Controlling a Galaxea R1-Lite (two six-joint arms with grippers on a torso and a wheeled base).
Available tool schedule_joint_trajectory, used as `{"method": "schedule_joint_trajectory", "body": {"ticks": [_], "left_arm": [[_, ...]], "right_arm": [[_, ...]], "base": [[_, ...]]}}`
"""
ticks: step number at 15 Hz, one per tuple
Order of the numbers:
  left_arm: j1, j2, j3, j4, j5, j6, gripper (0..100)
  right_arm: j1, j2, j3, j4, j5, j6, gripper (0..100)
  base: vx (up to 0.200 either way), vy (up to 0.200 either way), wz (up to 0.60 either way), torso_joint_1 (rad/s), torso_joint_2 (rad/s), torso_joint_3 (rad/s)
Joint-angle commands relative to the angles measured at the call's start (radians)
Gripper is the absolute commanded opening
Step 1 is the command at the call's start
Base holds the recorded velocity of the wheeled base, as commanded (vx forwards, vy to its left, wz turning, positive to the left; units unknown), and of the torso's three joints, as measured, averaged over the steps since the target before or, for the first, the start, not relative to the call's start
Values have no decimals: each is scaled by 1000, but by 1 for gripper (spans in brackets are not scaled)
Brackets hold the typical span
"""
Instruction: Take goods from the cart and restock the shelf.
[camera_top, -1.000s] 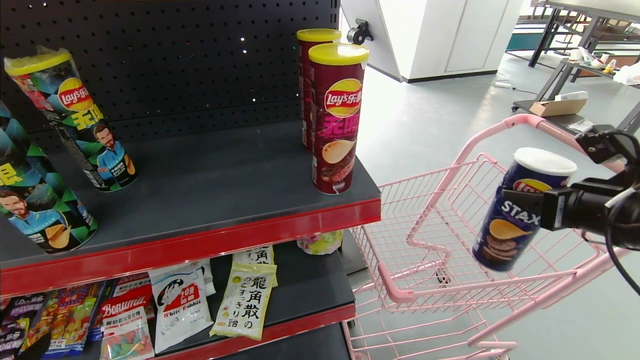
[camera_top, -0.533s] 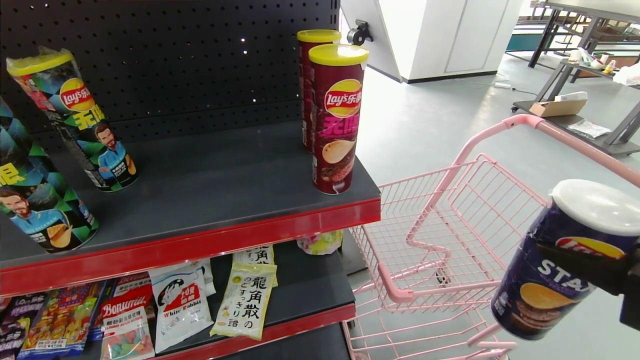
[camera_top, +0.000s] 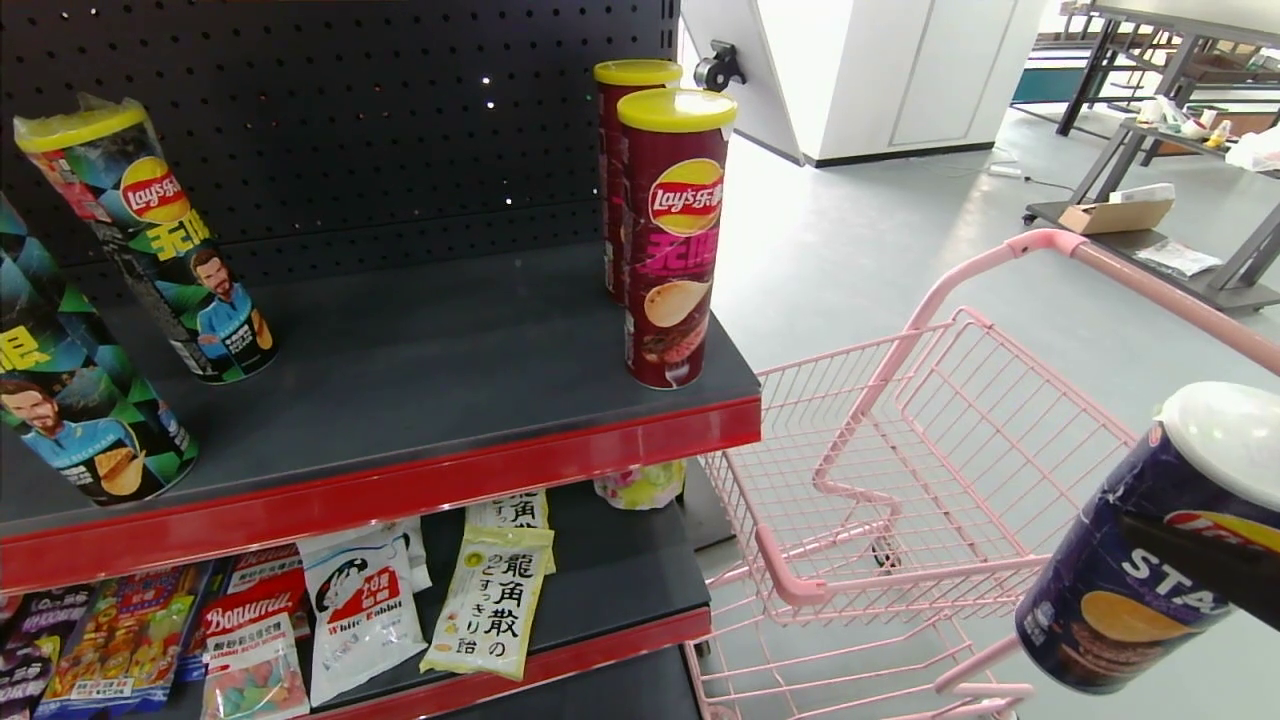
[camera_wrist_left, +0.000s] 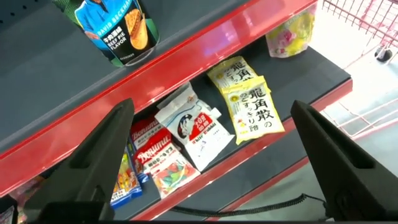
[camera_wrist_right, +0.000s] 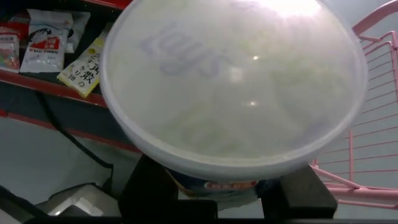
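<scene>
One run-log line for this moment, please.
right pincer: shut on dark-blue, white-lidded chip can | left pincer: open, facing red-edged lower shelf | can not yet shelved

My right gripper (camera_wrist_right: 231, 194) is clamped on a can (camera_top: 1120, 590), with one dark finger (camera_top: 1230, 582) crossing the can's upper side. It holds the can tilted, lid leaning away from the shelf (camera_top: 400, 490), well off that shelf's right end. My left gripper (camera_wrist_left: 211, 107) hangs in front of the shelf, its wrist looking down at the lower board, with both fingers (camera_wrist_left: 102, 155) spread wide and nothing between them.
</scene>
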Motion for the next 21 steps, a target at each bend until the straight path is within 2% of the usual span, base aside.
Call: {"method": "schedule_joint_trajectory", "body": {"ticks": [1, 3, 6, 11, 14, 18, 21], "left_arm": [[0, 3, -9, 0, 0, 6, 100], [0, 7, -17, 0, 2, 56, 100], [0, 13, -25, -1, 5, 91, 100], [2, 21, -42, -1, 13, 102, 100], [2, 21, -45, -1, 31, 115, 100], [2, 15, -45, -1, 29, 117, 100], [2, 15, -52, -1, 29, 117, 100]], "right_arm": [[-2, 4, -1, -1, 0, -1, 0], [-4, 8, -5, -1, 0, -1, 0], [-13, 18, -12, -4, 1, 0, 0], [-42, 39, -23, -11, 0, -1, 0], [-45, 41, -31, -9, 1, -9, 0], [-45, 35, -31, -6, 0, -12, 0], [-47, 28, -26, -3, -2, -14, 0]], "base": [[0, 0, 0, 36, -100, -71], [0, 0, 0, 137, -400, -259], [0, 0, 0, 207, -557, -349], [0, 0, 0, 176, -444, -274], [-200, 0, 0, 36, -48, -41], [-200, 0, 0, 4, -11, -1], [0, 0, 200, -6, -2, 4]]}}
